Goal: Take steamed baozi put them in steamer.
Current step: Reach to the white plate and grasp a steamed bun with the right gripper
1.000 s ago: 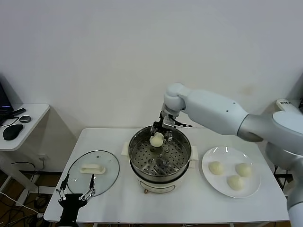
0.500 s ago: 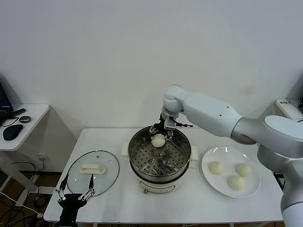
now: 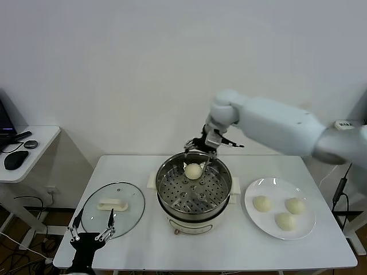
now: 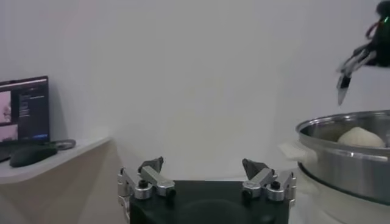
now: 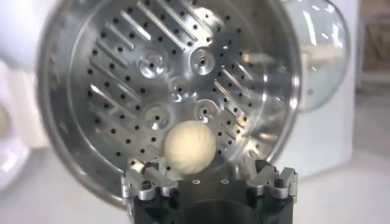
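Right gripper (image 3: 205, 150) hangs just above the far rim of the steamer (image 3: 194, 189), pointing down, fingers (image 5: 141, 182) spread apart and empty; white right arm reaches in from the robot's right, elbow raised. Left gripper (image 3: 90, 235) parked low, well off from the steamer on the robot's left at the near tabletop edge, fingers (image 4: 149, 178) apart, empty

So I let go of the baozi (image 3: 193, 170), it's sitting in the steamer (image 3: 194, 189) around 12 o'clock now, and my right end effector (image 3: 206, 150) lifted away, open.
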Tool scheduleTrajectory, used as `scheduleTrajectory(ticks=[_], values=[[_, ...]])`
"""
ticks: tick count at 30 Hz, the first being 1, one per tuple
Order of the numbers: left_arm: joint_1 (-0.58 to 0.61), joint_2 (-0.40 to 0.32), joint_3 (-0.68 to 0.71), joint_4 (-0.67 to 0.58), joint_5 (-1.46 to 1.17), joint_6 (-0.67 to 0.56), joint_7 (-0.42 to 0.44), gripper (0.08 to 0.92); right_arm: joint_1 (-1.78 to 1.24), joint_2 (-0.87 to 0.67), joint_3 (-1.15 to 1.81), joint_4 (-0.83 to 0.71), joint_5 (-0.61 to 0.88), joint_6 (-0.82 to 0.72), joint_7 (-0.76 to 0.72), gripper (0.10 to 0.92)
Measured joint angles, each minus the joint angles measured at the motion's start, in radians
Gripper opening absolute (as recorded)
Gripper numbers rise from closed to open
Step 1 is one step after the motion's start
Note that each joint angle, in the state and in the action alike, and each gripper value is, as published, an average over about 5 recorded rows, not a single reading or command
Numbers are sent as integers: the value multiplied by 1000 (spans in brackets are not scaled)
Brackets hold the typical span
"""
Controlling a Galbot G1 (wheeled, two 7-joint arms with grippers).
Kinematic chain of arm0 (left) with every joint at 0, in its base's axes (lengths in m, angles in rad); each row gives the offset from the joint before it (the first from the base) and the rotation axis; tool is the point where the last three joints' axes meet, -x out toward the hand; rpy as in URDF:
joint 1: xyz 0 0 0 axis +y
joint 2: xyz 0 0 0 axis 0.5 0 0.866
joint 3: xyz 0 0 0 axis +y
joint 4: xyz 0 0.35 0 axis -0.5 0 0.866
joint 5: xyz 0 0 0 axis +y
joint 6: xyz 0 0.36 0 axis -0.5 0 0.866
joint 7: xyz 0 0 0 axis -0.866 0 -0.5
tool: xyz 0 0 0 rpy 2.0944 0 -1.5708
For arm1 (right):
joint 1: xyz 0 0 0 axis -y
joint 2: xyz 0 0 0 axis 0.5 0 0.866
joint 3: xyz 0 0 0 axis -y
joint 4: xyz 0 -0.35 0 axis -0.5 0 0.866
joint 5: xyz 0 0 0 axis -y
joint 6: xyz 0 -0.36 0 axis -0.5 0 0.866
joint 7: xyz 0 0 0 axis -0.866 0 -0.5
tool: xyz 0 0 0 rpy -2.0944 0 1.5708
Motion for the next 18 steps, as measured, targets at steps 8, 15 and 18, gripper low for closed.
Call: scheduleTrajectory(ticks=[8, 15, 18], values=[[-13, 19, 9, -11, -9, 4, 3, 823, 59, -264, -41, 195, 98, -363, -8, 823], [-21, 25, 18, -10, -8, 4, 5, 823, -67, -451, 46, 258, 84, -547, -23, 823], [-27, 26, 17, -6, -7, 6, 6, 823, -162, -498, 115, 258, 59, -580, -26, 823]])
